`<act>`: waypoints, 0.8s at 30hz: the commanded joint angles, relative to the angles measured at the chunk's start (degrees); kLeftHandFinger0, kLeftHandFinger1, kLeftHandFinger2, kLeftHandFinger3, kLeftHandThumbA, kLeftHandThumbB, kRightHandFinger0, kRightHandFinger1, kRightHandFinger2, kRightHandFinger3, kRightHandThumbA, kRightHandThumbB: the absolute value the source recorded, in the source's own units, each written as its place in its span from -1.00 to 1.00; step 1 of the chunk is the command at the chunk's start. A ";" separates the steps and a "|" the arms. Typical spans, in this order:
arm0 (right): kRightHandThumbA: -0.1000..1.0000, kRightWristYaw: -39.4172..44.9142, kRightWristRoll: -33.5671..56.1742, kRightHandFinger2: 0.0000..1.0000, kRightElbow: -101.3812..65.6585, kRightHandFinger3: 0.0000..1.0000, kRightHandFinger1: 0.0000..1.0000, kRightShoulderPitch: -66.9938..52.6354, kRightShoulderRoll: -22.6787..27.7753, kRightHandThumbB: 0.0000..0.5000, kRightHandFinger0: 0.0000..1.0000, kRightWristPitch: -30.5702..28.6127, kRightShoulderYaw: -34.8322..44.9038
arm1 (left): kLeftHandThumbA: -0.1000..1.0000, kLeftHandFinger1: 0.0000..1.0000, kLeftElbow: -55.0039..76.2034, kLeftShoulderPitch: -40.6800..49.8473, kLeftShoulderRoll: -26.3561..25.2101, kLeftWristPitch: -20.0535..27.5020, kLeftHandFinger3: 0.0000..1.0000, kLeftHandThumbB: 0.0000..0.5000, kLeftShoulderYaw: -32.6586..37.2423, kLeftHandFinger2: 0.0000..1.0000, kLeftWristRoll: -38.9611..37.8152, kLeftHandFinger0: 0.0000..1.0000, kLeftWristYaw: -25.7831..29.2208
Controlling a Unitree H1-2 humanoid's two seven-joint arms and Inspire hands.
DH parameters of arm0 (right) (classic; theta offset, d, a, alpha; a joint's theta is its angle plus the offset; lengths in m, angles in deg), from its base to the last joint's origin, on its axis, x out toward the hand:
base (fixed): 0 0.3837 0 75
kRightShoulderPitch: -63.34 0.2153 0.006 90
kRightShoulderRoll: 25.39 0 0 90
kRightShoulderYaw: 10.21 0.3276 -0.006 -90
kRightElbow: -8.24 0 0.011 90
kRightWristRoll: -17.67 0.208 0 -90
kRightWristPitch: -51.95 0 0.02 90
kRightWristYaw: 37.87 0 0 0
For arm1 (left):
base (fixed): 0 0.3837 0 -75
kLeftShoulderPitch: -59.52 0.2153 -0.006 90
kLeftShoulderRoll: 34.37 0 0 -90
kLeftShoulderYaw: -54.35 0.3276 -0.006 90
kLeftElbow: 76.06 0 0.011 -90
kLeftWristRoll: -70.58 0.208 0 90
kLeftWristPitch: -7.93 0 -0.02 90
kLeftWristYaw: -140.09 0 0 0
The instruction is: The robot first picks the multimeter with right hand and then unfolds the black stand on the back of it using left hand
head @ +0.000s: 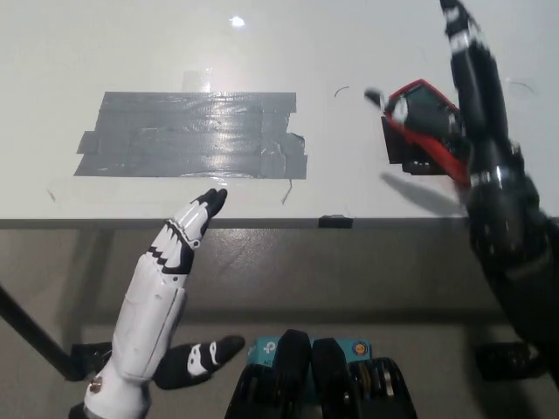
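Multimeter [425, 122] sits tilted near the table's [349, 52] right front edge, the black right hand [467, 105] spread high above it; white left hand [179, 244] waits, fingers apart, below the edge.

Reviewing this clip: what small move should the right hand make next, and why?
Probably lower the open right hand to the multimeter so that it can grasp it. The red meter lies on the table, the black hand open well above it, so it is still too high to grasp. The left hand waits open at the table's front edge.
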 commanded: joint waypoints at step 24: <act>0.91 4.94 4.48 1.00 -46.77 1.00 1.00 -46.15 -2.80 0.74 1.00 -4.92 3.45 | 1.00 1.00 -14.30 13.94 -0.56 1.01 1.00 -0.34 -7.46 1.00 -10.65 1.00 1.72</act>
